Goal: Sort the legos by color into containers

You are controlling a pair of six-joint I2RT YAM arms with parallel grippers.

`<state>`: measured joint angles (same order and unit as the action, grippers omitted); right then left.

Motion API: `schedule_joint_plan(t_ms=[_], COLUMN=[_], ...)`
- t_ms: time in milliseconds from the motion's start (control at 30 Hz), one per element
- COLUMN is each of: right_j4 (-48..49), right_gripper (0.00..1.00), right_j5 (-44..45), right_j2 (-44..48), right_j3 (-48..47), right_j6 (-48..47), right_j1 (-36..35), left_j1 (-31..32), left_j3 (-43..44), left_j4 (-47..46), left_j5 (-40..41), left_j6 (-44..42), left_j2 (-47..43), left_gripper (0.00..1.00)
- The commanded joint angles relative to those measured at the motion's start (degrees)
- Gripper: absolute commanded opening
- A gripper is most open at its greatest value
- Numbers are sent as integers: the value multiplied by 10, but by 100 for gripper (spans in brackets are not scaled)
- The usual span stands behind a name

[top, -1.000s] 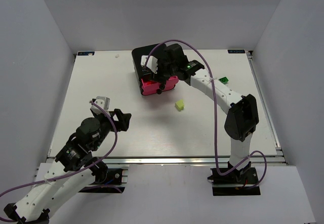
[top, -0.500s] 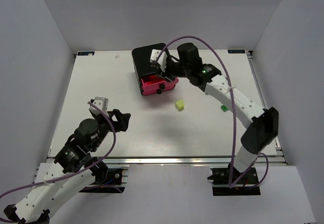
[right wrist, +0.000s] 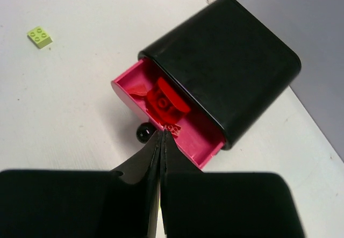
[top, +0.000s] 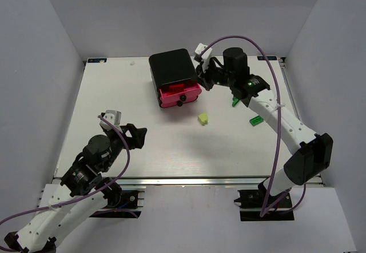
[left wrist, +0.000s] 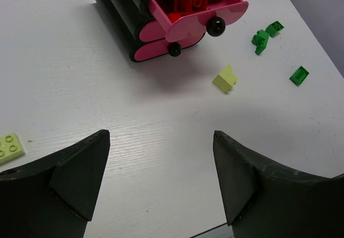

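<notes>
The black cabinet (top: 170,65) stands at the back centre, its top pink drawer (top: 182,95) pulled out with red legos (right wrist: 169,99) inside. Beneath it, a lower drawer (left wrist: 156,49) is pushed in. My right gripper (right wrist: 163,134) is shut and empty, its tips high above the table at the cabinet's right side. One pale yellow lego (top: 202,117) lies in front of the cabinet, another (left wrist: 11,145) near my left gripper (left wrist: 161,179), which is open and empty high over the table. Green legos (top: 255,120) (left wrist: 260,38) lie to the right.
The right arm (top: 286,124) arches along the table's right side, its purple cable looping above. The left arm (top: 86,173) sits at the near left. White walls enclose the table on three sides.
The right gripper has closed and moved up and to the right. The arm swung outward, uncovering the green legos. The left arm stayed still.
</notes>
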<state>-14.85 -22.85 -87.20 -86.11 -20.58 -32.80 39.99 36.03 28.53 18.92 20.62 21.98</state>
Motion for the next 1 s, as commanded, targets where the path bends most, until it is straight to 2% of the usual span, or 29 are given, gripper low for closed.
schedule_joint_plan(t_ms=[0,233,567,967], right_j4=[0,-7,-83,-128], right_gripper=[0,0,0,0], right_j5=[-4,-22,-47,-90], right_j2=[14,-21,-189,-257], right_j3=[-11,-27,-167,-217], right_j6=[37,42,8,-10], right_j1=[20,49,48,39], left_j1=[3,3,3,3], left_j3=[-2,-3,-3,-3], left_j4=[3,0,2,0], left_j5=[4,2,4,0], left_j6=[2,1,1,-1], left_j2=[-4,-6,-2,4], left_gripper=[87,87,87,87])
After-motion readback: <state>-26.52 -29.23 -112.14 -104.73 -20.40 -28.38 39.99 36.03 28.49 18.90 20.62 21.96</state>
